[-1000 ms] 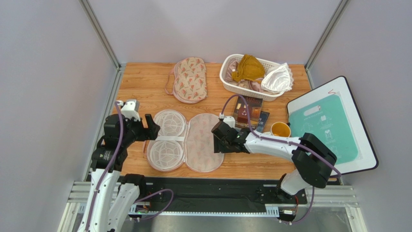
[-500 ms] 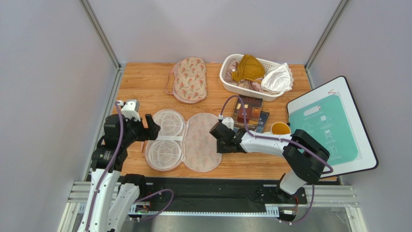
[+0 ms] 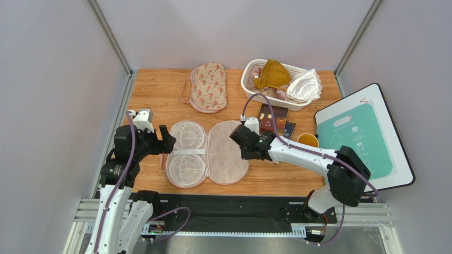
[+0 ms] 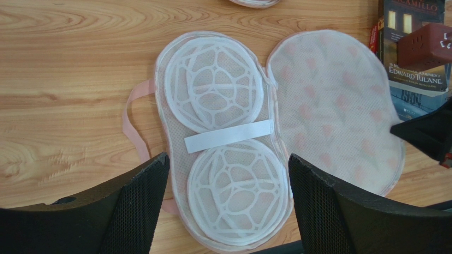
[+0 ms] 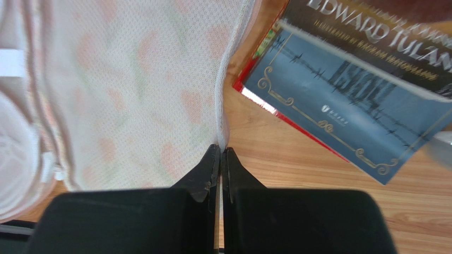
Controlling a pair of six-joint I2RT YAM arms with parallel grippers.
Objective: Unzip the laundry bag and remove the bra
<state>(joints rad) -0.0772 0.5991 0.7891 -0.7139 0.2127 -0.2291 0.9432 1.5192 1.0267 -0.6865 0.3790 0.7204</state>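
Note:
The laundry bag [image 3: 207, 153] lies unzipped and spread flat near the table's front. Its left half holds two white lattice domes [image 4: 223, 95] under a white strap. The right half is a mesh flap [image 5: 132, 79] with a faint floral print. My right gripper [image 3: 238, 141] is shut on the flap's right edge [image 5: 221, 151]. My left gripper [image 4: 228, 159] hovers open by the bag's left edge, touching nothing. The white bra [image 3: 303, 86] rests in the basket at the back right.
A second floral bag [image 3: 208, 86] lies closed at the back. The white basket [image 3: 249, 87] also holds a mustard garment [image 3: 271, 74]. Books [image 3: 273, 117] and a yellow cup [image 3: 307, 141] sit just right of the flap, beside a white board [image 3: 371, 95].
My right gripper closed on the flap's edge and moved slightly away from the near edge, dragging the open bag a little to the right. The left arm stayed still.

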